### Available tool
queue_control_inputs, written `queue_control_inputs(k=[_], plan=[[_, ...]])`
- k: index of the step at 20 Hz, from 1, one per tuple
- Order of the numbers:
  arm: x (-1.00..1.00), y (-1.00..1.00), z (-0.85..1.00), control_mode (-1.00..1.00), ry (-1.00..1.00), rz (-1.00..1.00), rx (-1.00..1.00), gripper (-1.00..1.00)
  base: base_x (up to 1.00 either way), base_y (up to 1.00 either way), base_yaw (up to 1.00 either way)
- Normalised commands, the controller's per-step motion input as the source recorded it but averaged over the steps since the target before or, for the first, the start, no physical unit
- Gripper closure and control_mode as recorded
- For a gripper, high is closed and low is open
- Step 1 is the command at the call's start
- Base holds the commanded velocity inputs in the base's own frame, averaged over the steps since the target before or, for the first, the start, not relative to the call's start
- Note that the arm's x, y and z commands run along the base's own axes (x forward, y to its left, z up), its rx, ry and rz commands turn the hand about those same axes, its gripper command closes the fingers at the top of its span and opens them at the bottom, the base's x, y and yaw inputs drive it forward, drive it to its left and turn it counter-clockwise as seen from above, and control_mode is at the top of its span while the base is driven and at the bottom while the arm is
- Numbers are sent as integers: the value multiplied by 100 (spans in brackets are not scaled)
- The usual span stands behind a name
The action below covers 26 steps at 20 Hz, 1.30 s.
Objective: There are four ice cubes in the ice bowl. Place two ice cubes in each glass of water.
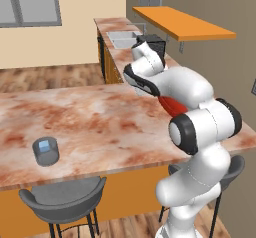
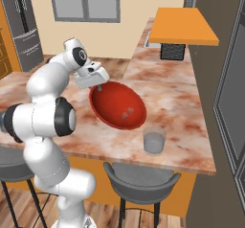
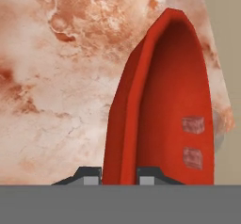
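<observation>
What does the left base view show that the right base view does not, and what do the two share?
Left base view alone: a glass near the counter's left front edge with a pale blue ice cube in it, and the sink on the far counter.

Right base view alone: the open inside of the red ice bowl, tipped up off the counter, with two ice cubes low in it; the hand shut on the bowl's rim; a second glass in front of the bowl.

Both: the marble counter, the white arm, orange shelves, grey stools.
</observation>
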Motion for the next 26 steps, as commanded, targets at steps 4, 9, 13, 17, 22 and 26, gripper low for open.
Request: queue_control_inputs(k=[4,9,13,17,22,26], plan=[[-7,-8,2,-100,0,0,0,100,0,0,0],[0,-3,1,-100,0,0,0,100,0,0,0],[-5,-13,13,-100,0,0,0,100,0,0,0],[-11,-24,18,-100,0,0,3,100,0,0,0],[-6,-13,7,-100,0,0,7,100,0,0,0],[0,-14,2,-100,0,0,7,100,0,0,0]])
